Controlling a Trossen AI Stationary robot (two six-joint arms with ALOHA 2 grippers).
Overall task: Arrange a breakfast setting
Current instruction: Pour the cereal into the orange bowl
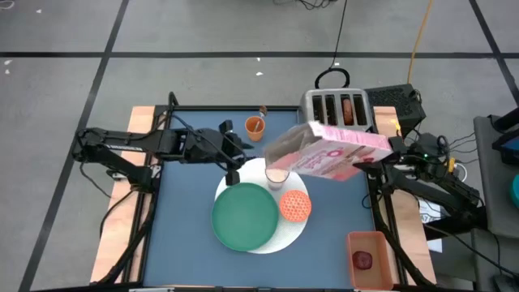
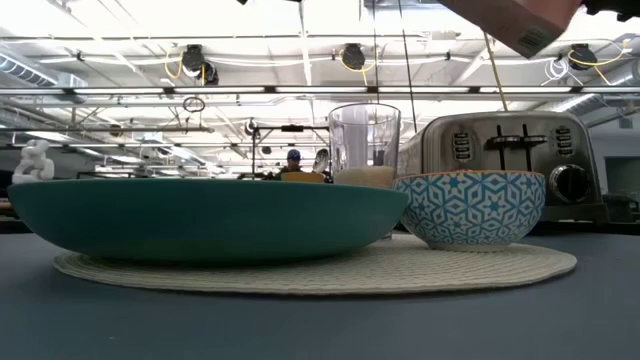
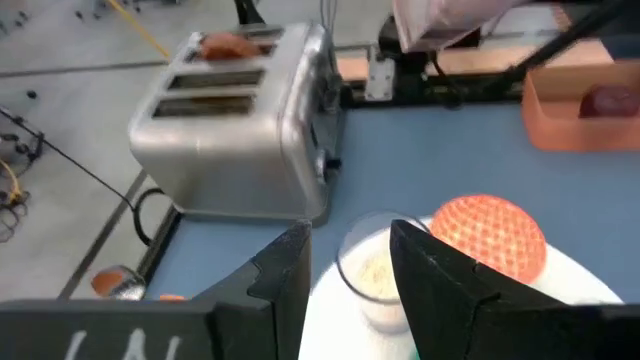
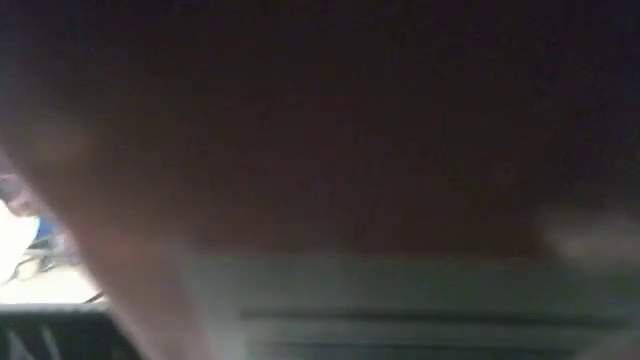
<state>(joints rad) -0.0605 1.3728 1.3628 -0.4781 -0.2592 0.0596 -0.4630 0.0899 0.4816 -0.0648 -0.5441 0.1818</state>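
A large white round mat (image 1: 285,234) lies on the blue table. On it rest a green plate (image 1: 243,216), a blue-and-white patterned bowl (image 1: 295,205) and a small glass (image 1: 276,175) with pale contents. My left gripper (image 1: 237,170) is open just left of the glass, and its fingers (image 3: 290,285) are well above the glass (image 3: 372,272). My right gripper (image 1: 369,165) is shut on the pink cereal box (image 1: 328,152), which is held tipped above the glass. A brown bagel (image 1: 349,109) sits in a toaster slot. A dark red fruit (image 1: 362,259) lies in an orange tray. My right gripper holds the pink cereal box by its end toward the table's right (image 1: 362,160), coming level from the right. The box is lifted clear and lies tilted, with its far end (image 1: 280,150) over the glass. The box fills the right wrist view, so the fingers do not show.
The silver four-slot toaster (image 1: 336,109) stands at the table's far edge. A small orange cup (image 1: 255,126) with a handle sticking out stands left of it. The orange tray (image 1: 369,258) sits at the near right corner. Bare blue table lies left of the plate.
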